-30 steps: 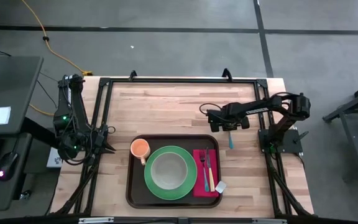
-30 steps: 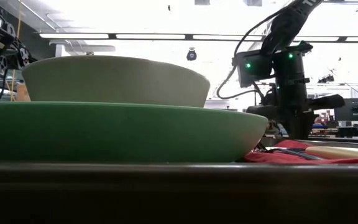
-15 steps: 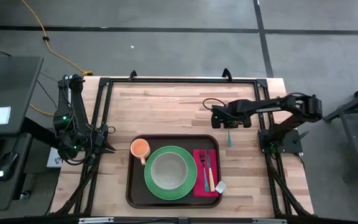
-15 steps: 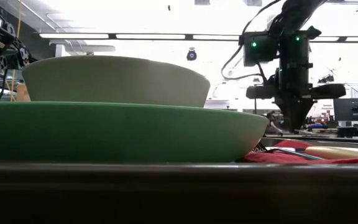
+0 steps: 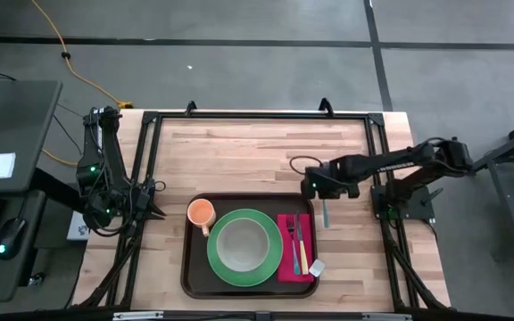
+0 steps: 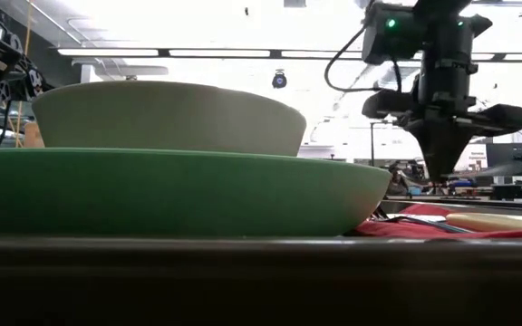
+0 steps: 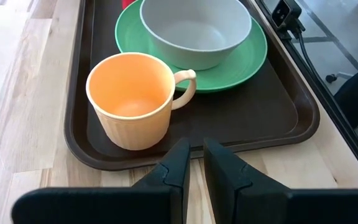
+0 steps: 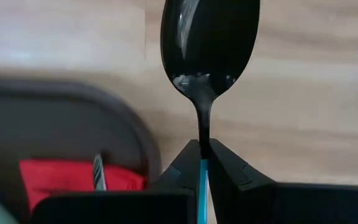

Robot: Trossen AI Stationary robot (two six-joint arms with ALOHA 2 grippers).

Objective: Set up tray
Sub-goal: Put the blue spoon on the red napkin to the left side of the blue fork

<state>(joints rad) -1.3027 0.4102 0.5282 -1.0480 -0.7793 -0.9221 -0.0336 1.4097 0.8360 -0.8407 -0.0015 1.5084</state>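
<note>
Right tool [image 5: 315, 185] pinching a spoon [image 8: 209, 46] by its thin, slippery handle, near the stiff tray [image 5: 188, 267]. Left tool [image 7: 192, 163] nearly closed, empty.

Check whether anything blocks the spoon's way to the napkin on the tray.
Nothing visible does. The right gripper holds the spoon above the table just outside the tray corner, beside the red napkin, where a fork and knife already lie.

Past my left gripper [image 7: 196, 163], fingers slightly parted over the wooden table [image 7: 17, 93], I see the tray [image 7: 266, 112] holding an orange cup [image 7: 132, 99] beside a grey bowl [image 7: 194, 28] on a green plate [image 7: 241, 65].
</note>
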